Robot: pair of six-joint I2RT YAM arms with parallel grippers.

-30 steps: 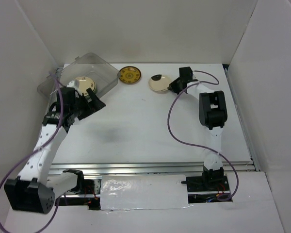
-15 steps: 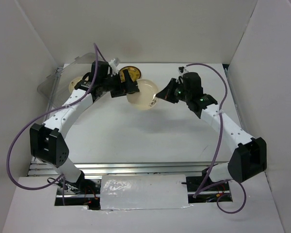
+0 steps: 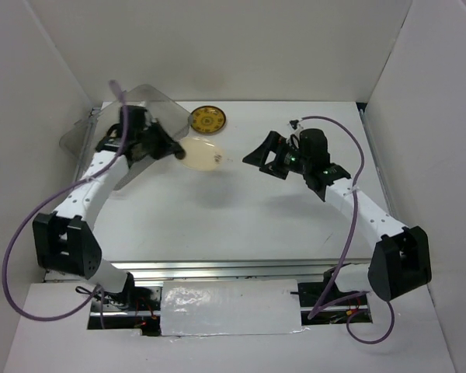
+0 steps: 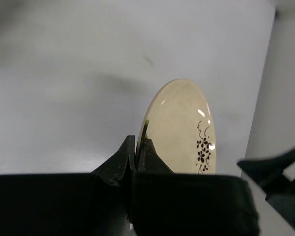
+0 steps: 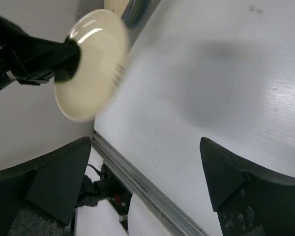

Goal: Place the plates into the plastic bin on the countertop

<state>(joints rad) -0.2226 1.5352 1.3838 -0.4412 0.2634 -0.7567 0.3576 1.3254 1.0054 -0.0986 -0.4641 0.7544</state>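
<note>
Your left gripper [image 4: 138, 147] is pressed tight on the rim of the cream plate [image 4: 182, 125]. In the left wrist view the two fingers [image 4: 119, 160] nip just the near edge, and the rest of the disc juts out past the tips. You can see a small black flower sprig [image 4: 203, 147] printed on the plate's face, off to one side. From above, that plate [image 3: 199, 152] hangs clear of the table [image 3: 241, 210], held out to the right of the gripper toward the middle, with a soft shadow lying on the white surface nearer you. Your right gripper [image 3: 260, 151] is spread wide and has nothing in it. It points at the plate from the other side with a clear gap between them, touching nothing. Its own camera shows both dark fingers [image 5: 59, 182] far apart, and the plate [image 5: 91, 64] up in the far left of that view, blurred, in the other gripper's grasp. Moving outward, the plastic bin [image 3: 151, 101] sits at the far left corner of the table, right behind your left arm, which crosses over its near side. The held plate is just off the bin's right end, outside it. The gold plate [image 3: 207, 119] lies flat on the table just beyond the cream one, beside the bin.
</note>
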